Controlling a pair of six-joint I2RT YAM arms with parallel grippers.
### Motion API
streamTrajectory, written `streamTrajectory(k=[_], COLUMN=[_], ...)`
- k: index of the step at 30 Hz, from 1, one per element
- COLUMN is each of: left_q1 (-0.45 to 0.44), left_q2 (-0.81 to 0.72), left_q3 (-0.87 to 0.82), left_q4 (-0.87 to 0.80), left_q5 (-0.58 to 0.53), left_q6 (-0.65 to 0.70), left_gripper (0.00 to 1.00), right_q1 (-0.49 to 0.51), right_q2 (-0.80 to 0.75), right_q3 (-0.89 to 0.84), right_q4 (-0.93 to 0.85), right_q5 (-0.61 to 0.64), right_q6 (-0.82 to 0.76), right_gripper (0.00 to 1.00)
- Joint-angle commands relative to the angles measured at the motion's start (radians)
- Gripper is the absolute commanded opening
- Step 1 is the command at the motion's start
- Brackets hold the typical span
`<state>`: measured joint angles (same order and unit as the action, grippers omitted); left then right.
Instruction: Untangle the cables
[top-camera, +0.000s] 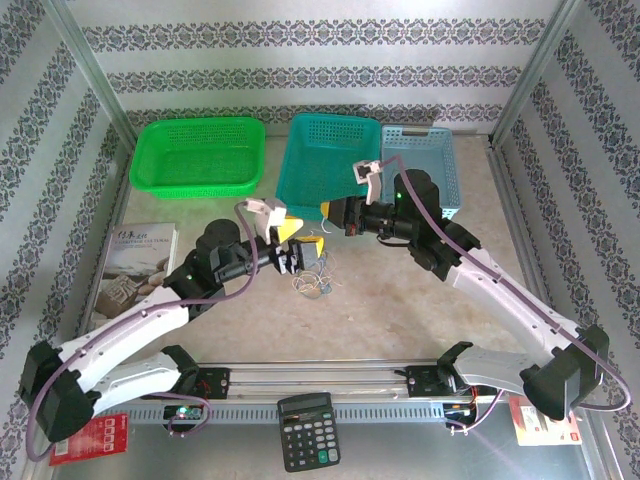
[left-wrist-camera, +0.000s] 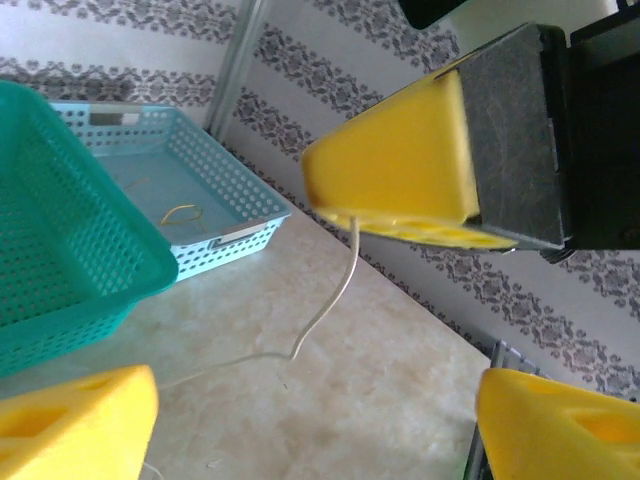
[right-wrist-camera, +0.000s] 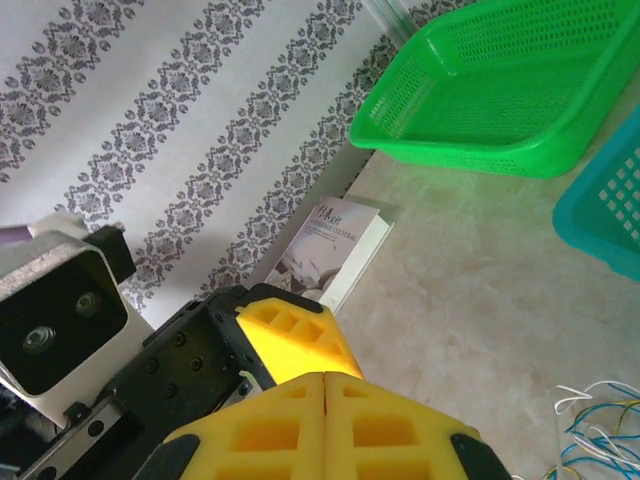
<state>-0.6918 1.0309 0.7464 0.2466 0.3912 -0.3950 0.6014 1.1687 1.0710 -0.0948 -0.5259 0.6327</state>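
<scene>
Glossy plastic green basket (top-camera: 200, 160); smooth marbled table (top-camera: 380, 310); matt yellow right tool (right-wrist-camera: 327, 378) fingers (right-wrist-camera: 395, 430)

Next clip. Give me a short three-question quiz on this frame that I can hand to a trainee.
1. True or false: the left gripper is shut.
2. Which item lies in the light blue basket? A) a yellow cable B) a calculator C) a book
3. What hangs from the shut right gripper?
Key: 1 false, its fingers stand wide apart. 2 A. 3 a whitish cable.
</scene>
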Motion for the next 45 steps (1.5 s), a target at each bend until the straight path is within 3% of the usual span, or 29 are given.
streamTrajectory(k=[1,26,32,37,39,40,43,45], left_q1=[0.011,0.029,0.031,0.034,0.034,0.035,0.035,0.035], left_q2=[0.036,0.113,0.122,0.12,0.118,0.114,0.105,0.098], left_q3=[0.035,0.07,0.065,0.061,0.059,0.056,0.056,0.056], left_q4=[0.015,0.144,0.192,0.203,0.206,0.206,0.204,0.2], left_q5=[0.085,0.123,0.119,0.112,0.109,0.107,0.101,0.093], left_q6=[0.014,-0.034,-0.059,-0.067,-0.071,-0.074,-0.079,-0.083], left_gripper=[0.76,0.38,0.24,0.03,0.0,0.0,0.0,0.0], right_q1=[0.017,0.059,0.063,0.055,0.042,0.031,-0.008,-0.036], right_q2=[-0.036,-0.052,-0.05,-0.061,-0.068,-0.072,-0.095,-0.121], right_q3=[-0.012,-0.011,-0.013,-0.011,-0.009,-0.009,-0.023,-0.043], right_q4=[0.0,0.003,0.004,0.002,0.002,0.0,0.0,0.0], right_q5=[-0.032,-0.036,-0.037,-0.022,-0.019,-0.017,-0.009,0.003], right_q6=[-0.02,-0.013,-0.004,-0.004,-0.001,0.001,0.005,0.006], right_gripper=[0.0,0.0,0.0,0.0,0.0,0.02,0.34,0.44])
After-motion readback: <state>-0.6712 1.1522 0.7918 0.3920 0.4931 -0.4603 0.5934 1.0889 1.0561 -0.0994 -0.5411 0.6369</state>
